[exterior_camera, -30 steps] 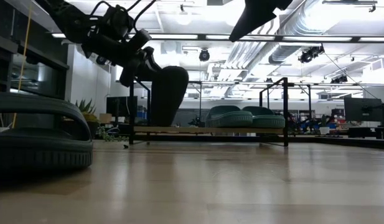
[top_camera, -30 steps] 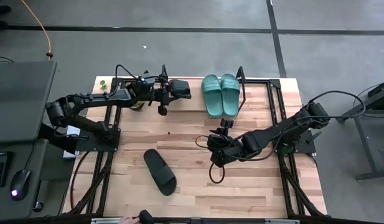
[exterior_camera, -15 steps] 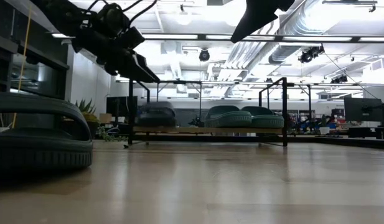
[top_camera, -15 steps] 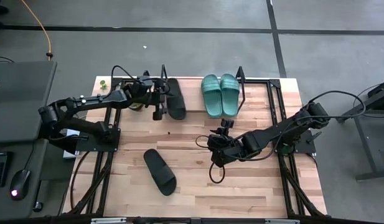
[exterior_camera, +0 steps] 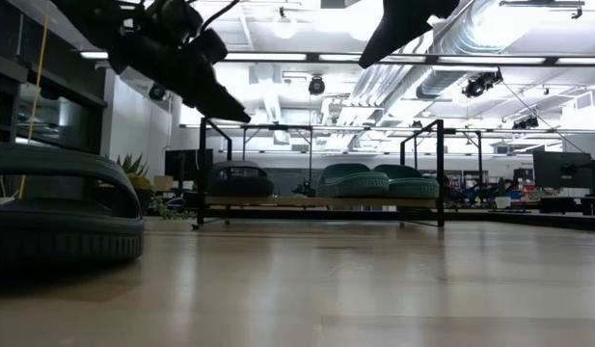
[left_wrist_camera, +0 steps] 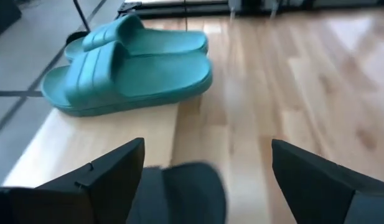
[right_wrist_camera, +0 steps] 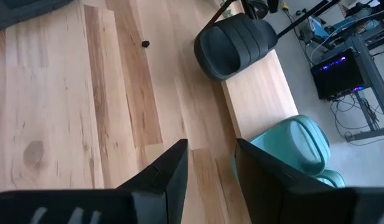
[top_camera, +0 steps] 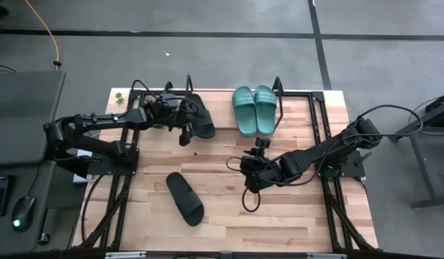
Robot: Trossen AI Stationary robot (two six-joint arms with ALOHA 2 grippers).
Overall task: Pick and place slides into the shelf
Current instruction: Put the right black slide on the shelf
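**Three slides shelved, one left on the table**

The two teal-green rubber slides (top_camera: pixel 255 108) lie side by side at the right end of the low wooden-board shelf with black wire end frames (top_camera: pixel 225 119); one black rubber slide (top_camera: pixel 201 119) sits on its left part, toe overhanging the front edge; the other black slide (top_camera: pixel 185 198) lies on the bare table (top_camera: pixel 293 216), well apart. The left gripper (top_camera: pixel 184 124) hovers beside the shelved black slide, fingers apart, empty; the right gripper (top_camera: pixel 248 173) waits mid-table, fingers slightly apart, holding nothing; open board surrounds the remaining slide.

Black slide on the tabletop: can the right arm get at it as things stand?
Probably yes. The black slide lies alone on bare tabletop, and the right gripper hovers nearby, jaws open, with nothing between them.
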